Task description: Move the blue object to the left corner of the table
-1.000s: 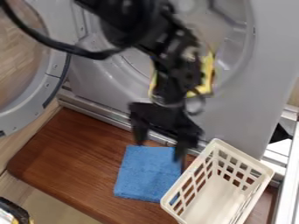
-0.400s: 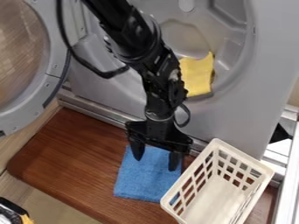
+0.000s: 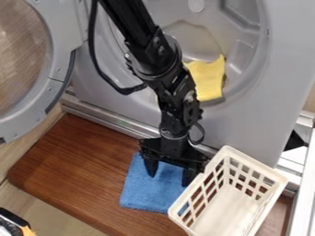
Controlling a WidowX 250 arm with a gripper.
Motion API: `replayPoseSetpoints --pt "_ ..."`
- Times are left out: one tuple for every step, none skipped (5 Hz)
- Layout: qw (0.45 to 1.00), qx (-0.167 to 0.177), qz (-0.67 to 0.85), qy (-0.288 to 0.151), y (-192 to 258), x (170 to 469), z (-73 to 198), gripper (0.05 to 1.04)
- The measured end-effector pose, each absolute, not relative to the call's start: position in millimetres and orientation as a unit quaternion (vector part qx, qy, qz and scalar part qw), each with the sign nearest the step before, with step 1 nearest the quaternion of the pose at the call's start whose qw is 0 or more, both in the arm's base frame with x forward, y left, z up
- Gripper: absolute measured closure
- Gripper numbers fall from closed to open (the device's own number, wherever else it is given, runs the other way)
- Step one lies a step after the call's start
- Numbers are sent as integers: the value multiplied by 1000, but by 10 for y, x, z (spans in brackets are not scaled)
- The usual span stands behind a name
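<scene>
My gripper (image 3: 169, 179) hangs over the upper part of the folded blue cloth (image 3: 149, 191), its two fingers spread apart with nothing raised between them. The cloth lies flat on the brown wooden table (image 3: 73, 161), right of the table's middle. Whether the fingertips touch the cloth, I cannot tell. The cloth's top right part is hidden behind the gripper.
A cream plastic basket (image 3: 224, 216) stands against the cloth's right side, close to the right finger. Behind the table is a grey machine front with a round opening holding a yellow cloth (image 3: 209, 78). Its open round door (image 3: 52, 69) hangs at upper left.
The gripper has come down from above the cloth's top edge to over the cloth, then moved slightly right and down. The blue cloth looks unmoved; the basket has shifted very slightly.
</scene>
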State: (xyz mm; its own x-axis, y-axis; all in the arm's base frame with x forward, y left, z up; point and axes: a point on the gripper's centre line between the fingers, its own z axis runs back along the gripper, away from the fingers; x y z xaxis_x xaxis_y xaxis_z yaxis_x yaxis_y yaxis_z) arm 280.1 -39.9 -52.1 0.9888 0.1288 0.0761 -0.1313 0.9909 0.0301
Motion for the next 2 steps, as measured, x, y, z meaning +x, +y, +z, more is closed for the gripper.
replayPoseSetpoints --pt "995 19 84 -56 -373 2772 -589 85" --pt "995 18 91 -45 -343 2708 -715 85"
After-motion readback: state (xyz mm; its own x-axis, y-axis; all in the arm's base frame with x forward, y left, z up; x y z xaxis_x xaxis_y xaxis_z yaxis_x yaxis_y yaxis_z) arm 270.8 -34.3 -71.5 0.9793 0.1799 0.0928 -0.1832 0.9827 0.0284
